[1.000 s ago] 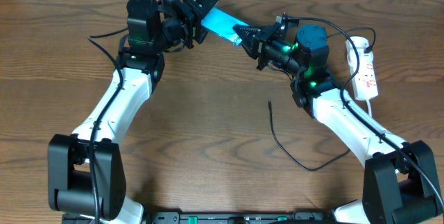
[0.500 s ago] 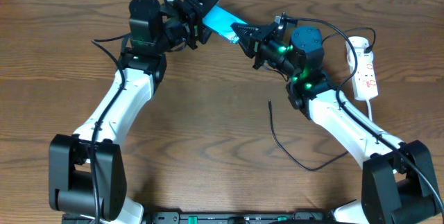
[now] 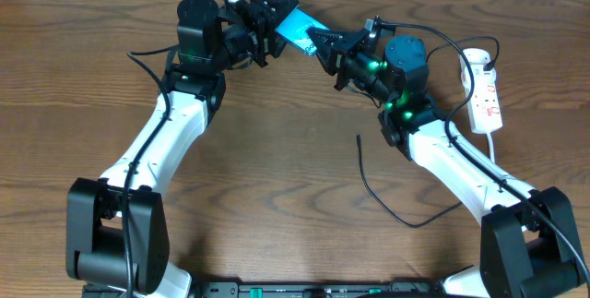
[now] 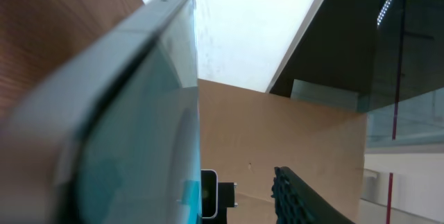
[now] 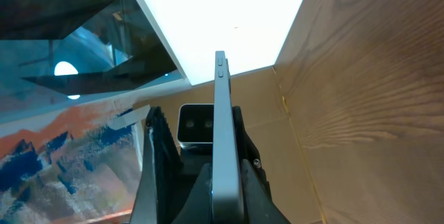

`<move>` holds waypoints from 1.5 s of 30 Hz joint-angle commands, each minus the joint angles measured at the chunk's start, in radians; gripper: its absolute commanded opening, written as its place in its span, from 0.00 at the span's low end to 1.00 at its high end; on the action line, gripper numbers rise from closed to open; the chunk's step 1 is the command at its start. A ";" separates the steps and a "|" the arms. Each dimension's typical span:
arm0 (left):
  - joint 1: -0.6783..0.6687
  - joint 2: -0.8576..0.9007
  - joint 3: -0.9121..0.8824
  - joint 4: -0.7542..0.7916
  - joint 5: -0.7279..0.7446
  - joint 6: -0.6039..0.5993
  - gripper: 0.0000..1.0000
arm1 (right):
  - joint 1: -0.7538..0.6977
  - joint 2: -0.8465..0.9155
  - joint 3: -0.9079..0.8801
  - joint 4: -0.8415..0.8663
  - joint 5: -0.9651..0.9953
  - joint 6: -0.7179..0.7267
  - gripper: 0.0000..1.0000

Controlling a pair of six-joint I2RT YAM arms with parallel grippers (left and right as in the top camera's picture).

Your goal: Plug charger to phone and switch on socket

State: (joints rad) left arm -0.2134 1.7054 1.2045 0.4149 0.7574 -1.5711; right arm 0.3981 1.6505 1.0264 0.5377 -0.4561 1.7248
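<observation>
the phone (image 3: 297,27) is held near the far edge of the surface (image 3: 277,169), clamped edge-on between the closed fingers of the right gripper (image 3: 323,45). its other end is met by the left gripper (image 3: 269,14), whose hold cannot be told. the charger (image 3: 360,160) is plugged into the socket, its cable loose on the surface.

The phone (image 3: 293,27) screen glows cyan, the charger (image 3: 378,187) is black, the socket (image 3: 486,90) white with red marks, the table (image 3: 277,196) brown with darker wood grain, and the left arm (image 3: 157,141) and right arm (image 3: 461,164) white with black joints.
</observation>
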 commanded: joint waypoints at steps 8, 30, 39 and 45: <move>-0.007 -0.021 0.004 0.014 0.039 0.002 0.38 | 0.009 -0.001 0.011 -0.002 0.017 0.006 0.01; -0.007 -0.021 0.004 0.014 0.039 0.002 0.07 | 0.009 -0.001 0.011 -0.003 0.012 0.002 0.01; -0.007 -0.021 0.004 0.014 0.039 0.002 0.07 | 0.009 -0.001 0.011 -0.003 0.009 0.002 0.01; -0.007 -0.021 0.004 0.014 0.039 0.002 0.07 | 0.009 -0.001 0.011 -0.003 0.009 0.002 0.04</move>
State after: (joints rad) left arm -0.2134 1.7054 1.1969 0.4038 0.7609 -1.5486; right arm 0.3981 1.6489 1.0355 0.5507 -0.4488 1.7466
